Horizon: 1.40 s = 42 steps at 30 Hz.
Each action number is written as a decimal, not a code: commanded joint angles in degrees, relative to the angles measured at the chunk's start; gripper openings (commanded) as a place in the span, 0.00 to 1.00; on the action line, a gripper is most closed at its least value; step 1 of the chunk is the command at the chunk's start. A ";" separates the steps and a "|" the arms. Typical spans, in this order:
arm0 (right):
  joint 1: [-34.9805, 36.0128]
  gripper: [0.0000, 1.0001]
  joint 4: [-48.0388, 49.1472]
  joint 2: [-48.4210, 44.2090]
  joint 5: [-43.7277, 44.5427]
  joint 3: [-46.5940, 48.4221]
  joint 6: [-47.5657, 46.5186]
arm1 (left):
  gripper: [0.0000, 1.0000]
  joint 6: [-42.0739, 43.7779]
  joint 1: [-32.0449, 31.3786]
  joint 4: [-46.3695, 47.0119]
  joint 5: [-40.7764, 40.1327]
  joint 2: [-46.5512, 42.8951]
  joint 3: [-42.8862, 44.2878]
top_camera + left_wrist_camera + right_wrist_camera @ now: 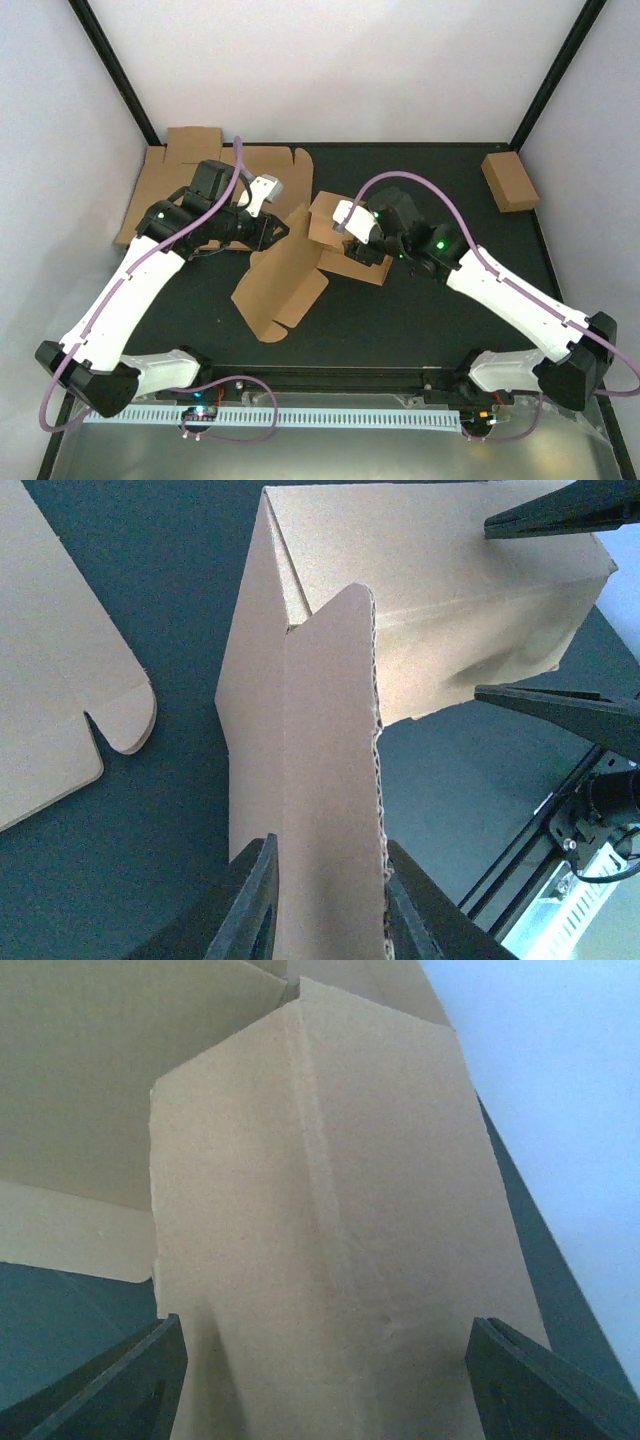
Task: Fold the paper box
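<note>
Working on the paper box [283,272] near the middle of the black table [400,320], between the two arms, with one long panel slanting down toward the near side and another raised toward the right. Closing the left gripper around a round-topped upright flap of it, with the fingers [258,905] still a little apart on either side of the cardboard. Reaching in from the right with the right gripper [325,1380], spreading its fingers [110,1385] wide to either side of a creased panel; not showing clearly whether touching it. Sharing the table with a flat cardboard sheet [200,165] lying at the far left and a small closed box [510,182] sitting well apart at the far right.
</note>
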 commanded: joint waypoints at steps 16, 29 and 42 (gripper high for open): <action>7.02 0.71 16.23 -2.28 25.07 -8.47 -11.75 | 0.16 0.70 -0.66 1.67 5.91 1.82 0.71; 9.22 0.65 27.12 0.69 31.43 -13.40 -19.46 | 0.11 1.48 -0.64 1.73 8.25 2.33 1.68; 9.38 0.76 16.44 -3.19 24.76 -6.08 -18.74 | 0.09 1.87 -0.62 0.97 7.24 2.81 3.07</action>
